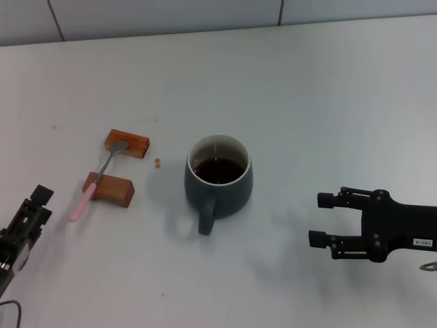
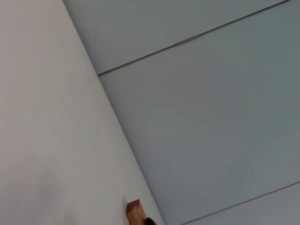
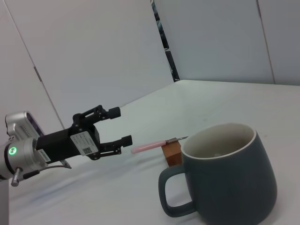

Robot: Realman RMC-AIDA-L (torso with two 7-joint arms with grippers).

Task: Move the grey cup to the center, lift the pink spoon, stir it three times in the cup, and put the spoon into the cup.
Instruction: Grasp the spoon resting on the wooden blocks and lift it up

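Note:
The grey cup (image 1: pixel 218 179) stands upright near the middle of the table, with dark liquid inside and its handle towards me. It fills the near part of the right wrist view (image 3: pixel 229 178). The pink spoon (image 1: pixel 99 179) lies across two brown blocks, bowl on the far one; its pink handle also shows in the right wrist view (image 3: pixel 147 146). My right gripper (image 1: pixel 321 220) is open and empty, to the right of the cup and apart from it. My left gripper (image 1: pixel 37 205) is at the lower left, near the spoon's handle end; in the right wrist view (image 3: pixel 119 125) it is open and empty.
The far brown block (image 1: pixel 127 143) and the near brown block (image 1: pixel 109 188) hold the spoon off the white table (image 1: pixel 307 102). A small orange speck (image 1: pixel 158 162) lies between the blocks and the cup. A wall runs along the table's back edge.

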